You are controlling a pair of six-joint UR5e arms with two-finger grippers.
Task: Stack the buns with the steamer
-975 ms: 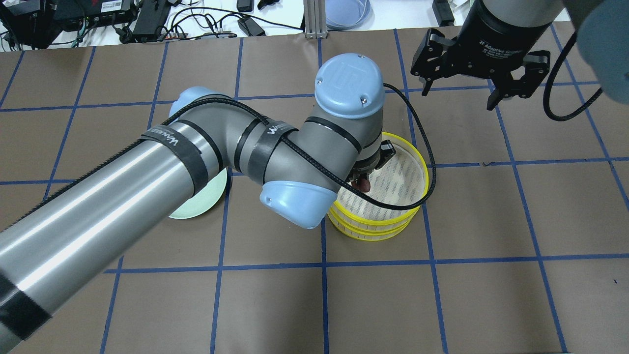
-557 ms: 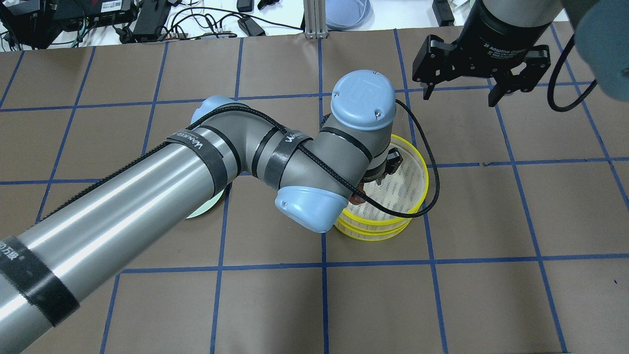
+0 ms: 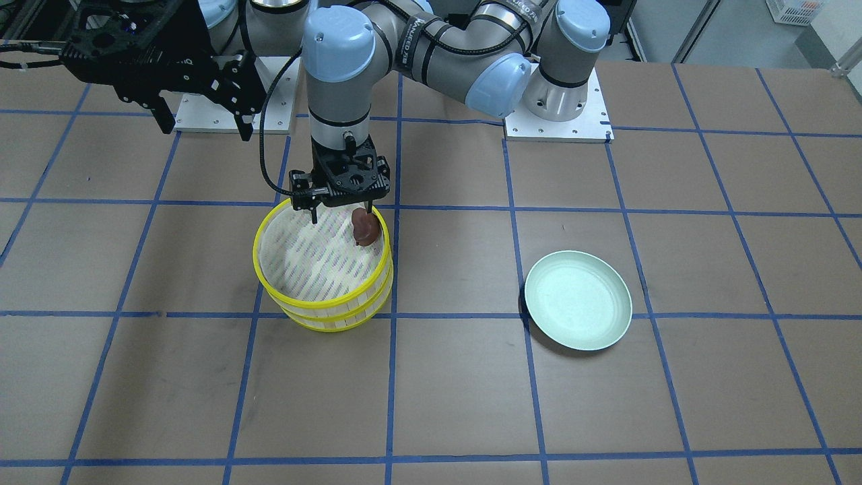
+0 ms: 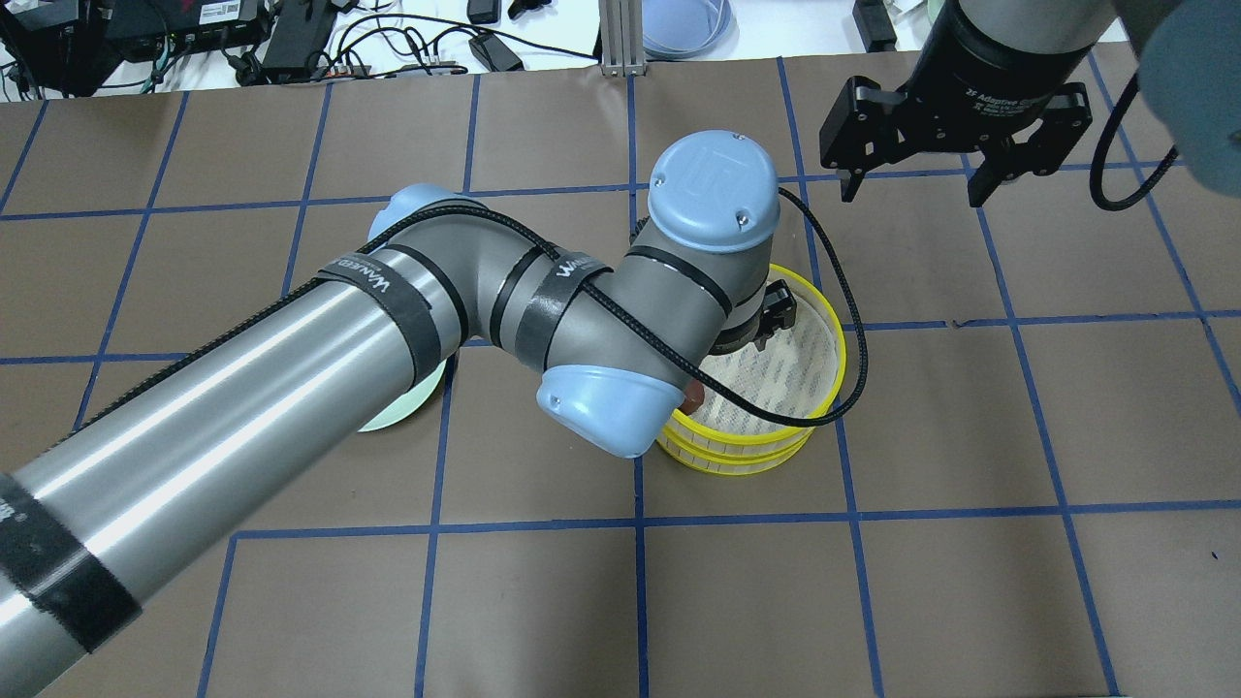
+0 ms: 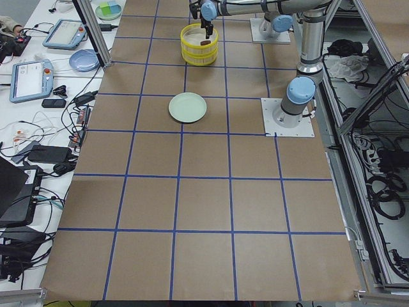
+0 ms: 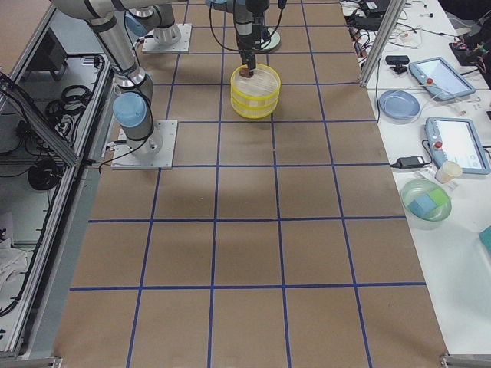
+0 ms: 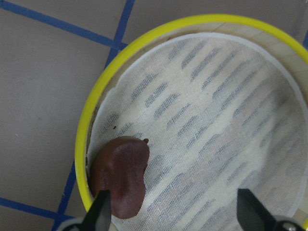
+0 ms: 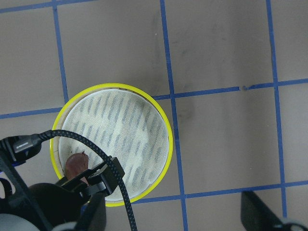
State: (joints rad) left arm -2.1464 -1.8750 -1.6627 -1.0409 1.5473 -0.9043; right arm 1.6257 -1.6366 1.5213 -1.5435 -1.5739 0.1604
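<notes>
Plate (image 4: pixel 397 415): mostly covered by the left arm in the overhead view.
Brown bun (image 4: pixel 694 396): only a sliver shows there, under the wrist.
Left gripper (image 7: pixel 175 216): finger ends cut off by the wrist view's bottom edge.
Steamer (image 3: pixel 323 304): the lower tier's inside is hidden by the upper tier.

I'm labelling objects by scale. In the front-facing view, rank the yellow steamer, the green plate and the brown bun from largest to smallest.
1. yellow steamer
2. green plate, somewhat smaller across
3. brown bun, by far the smallest
</notes>
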